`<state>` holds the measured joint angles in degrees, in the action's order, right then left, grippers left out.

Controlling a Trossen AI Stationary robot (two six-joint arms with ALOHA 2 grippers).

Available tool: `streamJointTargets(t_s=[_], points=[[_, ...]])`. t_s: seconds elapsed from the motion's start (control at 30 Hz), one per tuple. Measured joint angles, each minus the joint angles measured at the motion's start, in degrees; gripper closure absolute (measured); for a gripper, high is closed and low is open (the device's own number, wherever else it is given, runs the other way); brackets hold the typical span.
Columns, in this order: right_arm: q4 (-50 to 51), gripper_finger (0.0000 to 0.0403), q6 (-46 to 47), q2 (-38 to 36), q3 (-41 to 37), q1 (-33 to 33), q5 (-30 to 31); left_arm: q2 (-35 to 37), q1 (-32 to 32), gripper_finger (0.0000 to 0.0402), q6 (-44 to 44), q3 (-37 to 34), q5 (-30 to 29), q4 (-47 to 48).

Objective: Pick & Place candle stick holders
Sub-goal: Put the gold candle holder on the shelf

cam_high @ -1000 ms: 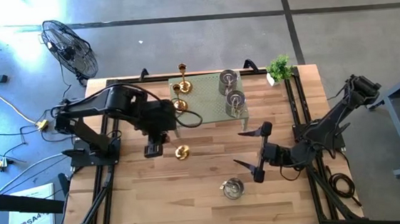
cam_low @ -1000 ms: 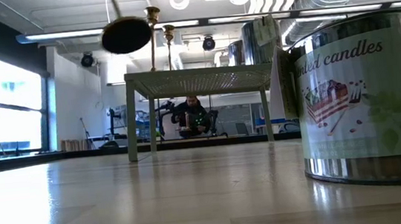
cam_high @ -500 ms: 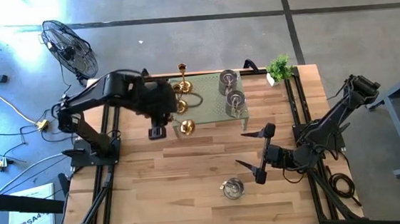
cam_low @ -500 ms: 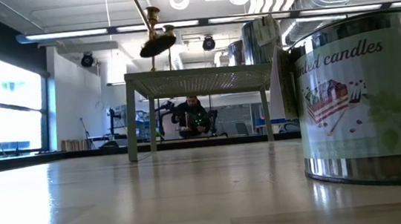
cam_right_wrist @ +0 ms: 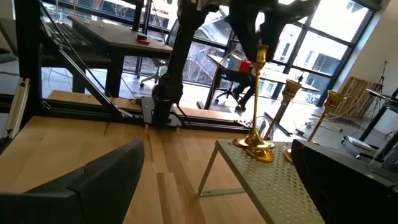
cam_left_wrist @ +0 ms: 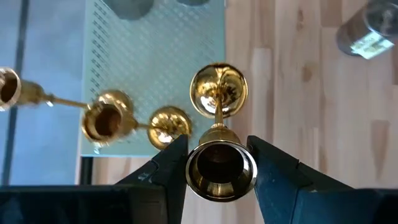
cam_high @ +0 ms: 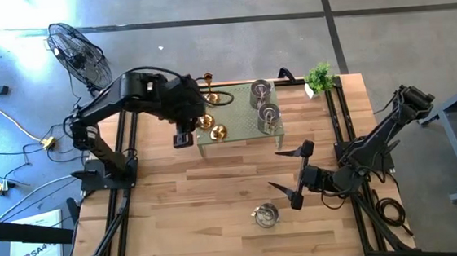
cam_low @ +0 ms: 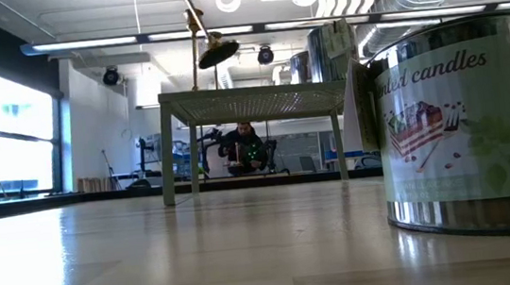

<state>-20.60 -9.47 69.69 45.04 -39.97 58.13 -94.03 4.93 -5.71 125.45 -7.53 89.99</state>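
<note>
Left gripper (cam_left_wrist: 219,163) closed on a gold candle stick holder (cam_left_wrist: 219,124), held in the air above the near-left corner of the pale green perforated stand (cam_high: 241,131). Two more gold holders (cam_high: 208,89) stand on the stand just beyond it; two silvery-glass holders (cam_high: 264,102) sit further right. Right gripper (cam_high: 295,175) spread wide, empty; a third silvery holder (cam_high: 266,215) on the table just beside it.

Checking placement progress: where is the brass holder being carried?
High view: third brass holder in the left pincer, above the green rack's front-left corner, beside two standing brass holders.
</note>
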Motion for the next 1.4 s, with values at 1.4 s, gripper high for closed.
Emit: streamJointTargets(t_s=[1.4], points=[[5.4,0.0003,4.6,0.0,0.0,0.5,-1.5,-9.5,5.9,0.0261,-3.3,4.4,6.6,0.0]])
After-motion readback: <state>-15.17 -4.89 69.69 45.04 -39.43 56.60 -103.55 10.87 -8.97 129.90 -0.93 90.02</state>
